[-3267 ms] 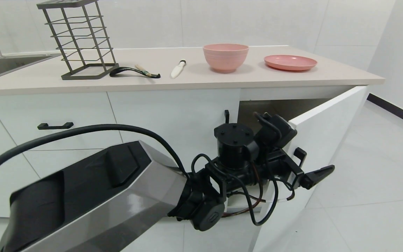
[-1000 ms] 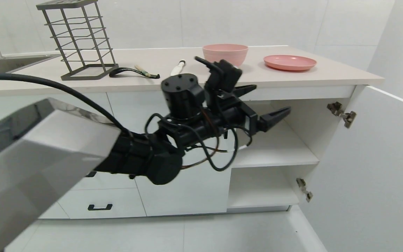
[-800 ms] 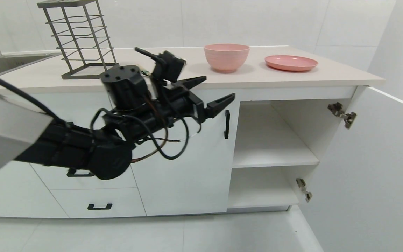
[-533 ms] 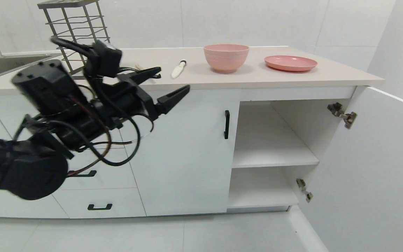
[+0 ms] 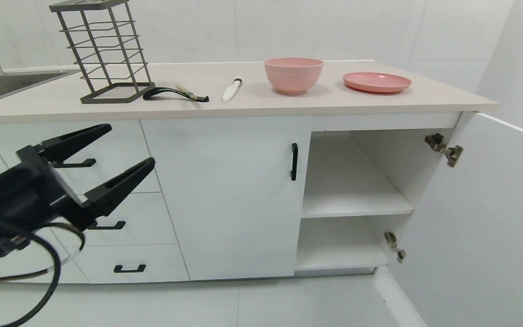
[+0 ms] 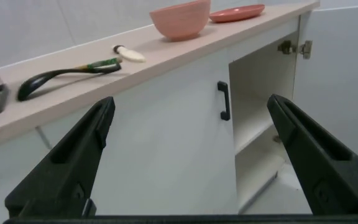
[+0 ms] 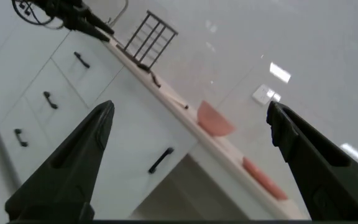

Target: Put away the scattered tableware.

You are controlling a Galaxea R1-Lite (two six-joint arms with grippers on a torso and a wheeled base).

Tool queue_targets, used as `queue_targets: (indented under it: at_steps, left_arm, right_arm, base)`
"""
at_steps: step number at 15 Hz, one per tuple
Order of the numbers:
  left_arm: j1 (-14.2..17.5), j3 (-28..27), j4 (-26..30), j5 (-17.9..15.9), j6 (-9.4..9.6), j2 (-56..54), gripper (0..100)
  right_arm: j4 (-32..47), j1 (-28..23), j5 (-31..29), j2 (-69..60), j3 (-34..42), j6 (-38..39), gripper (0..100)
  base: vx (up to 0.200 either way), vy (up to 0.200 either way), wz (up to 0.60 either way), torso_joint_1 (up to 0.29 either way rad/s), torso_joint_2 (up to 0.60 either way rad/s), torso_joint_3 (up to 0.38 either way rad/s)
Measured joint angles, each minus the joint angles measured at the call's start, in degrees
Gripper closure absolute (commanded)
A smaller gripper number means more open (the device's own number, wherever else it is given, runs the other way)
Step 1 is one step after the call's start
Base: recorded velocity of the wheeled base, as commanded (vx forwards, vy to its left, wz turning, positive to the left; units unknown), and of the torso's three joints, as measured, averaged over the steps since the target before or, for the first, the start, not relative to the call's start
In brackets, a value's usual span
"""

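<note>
A pink bowl (image 5: 293, 75) and a pink plate (image 5: 377, 81) stand on the right part of the countertop (image 5: 252, 102). Left of them lie a white-handled knife (image 5: 231, 89) and a black ladle (image 5: 175, 94) with a small wooden-handled utensil (image 5: 184, 89) across it. My left gripper (image 5: 130, 145) hangs open and empty in front of the drawers, below and left of the utensils. Its wrist view shows the bowl (image 6: 179, 18), plate (image 6: 237, 11), knife (image 6: 129, 53) and ladle (image 6: 61, 74). My right gripper (image 7: 190, 109) is open and empty, far from the counter.
A dark wire rack (image 5: 102, 50) stands at the counter's left, beside a sink (image 5: 2, 84). The right cabinet is open, its door (image 5: 493, 204) swung out wide, showing two bare shelves (image 5: 357, 200). A closed door with a black handle (image 5: 293, 161) and drawers (image 5: 120, 209) sit left of it.
The cabinet door has gone from partly open to fully open. My left arm has swung away from it, leftward and up, its gripper staying open.
</note>
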Motion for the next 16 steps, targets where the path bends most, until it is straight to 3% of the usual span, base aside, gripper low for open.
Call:
queue_targets:
  at_steps: [1,3,5,9,12,16]
  left_arm:
    - [0.8,2.9,0.4,0.1,-0.20,-3.4,0]
    - [5.6,7.9,2.1,0.1,-0.38,-9.6,0]
    - [11.5,10.8,3.3,0.1,-0.16,-14.6,0]
    - [17.2,14.3,3.6,0.0,0.38,-21.5,0]
    - [18.6,17.7,3.6,-1.7,0.94,-27.8,0]
    - [17.5,18.6,7.0,-3.9,1.71,-38.1,0]
  right_arm:
    - [7.0,0.7,-1.2,-4.5,0.3,0.0,0]
    - [19.9,1.9,-5.7,-12.7,1.8,0.0,0]
    - [28.3,2.6,-17.9,-17.8,4.5,1.5,0]
    - [45.2,3.0,-32.0,-20.9,5.7,5.1,0]
    - [47.3,3.1,-35.5,-21.4,5.8,5.6,0]
    - [47.2,3.1,-35.5,-21.5,5.8,5.1,0]
  base:
    - [0.000,0.000,0.00,0.000,0.00,0.000]
    - [0.000,0.000,0.00,0.000,0.00,0.000]
    - [0.000,0.000,0.00,0.000,0.00,0.000]
    - [0.000,0.000,0.00,0.000,0.00,0.000]
    - [0.000,0.000,0.00,0.000,0.00,0.000]
    - [0.000,0.000,0.00,0.000,0.00,0.000]
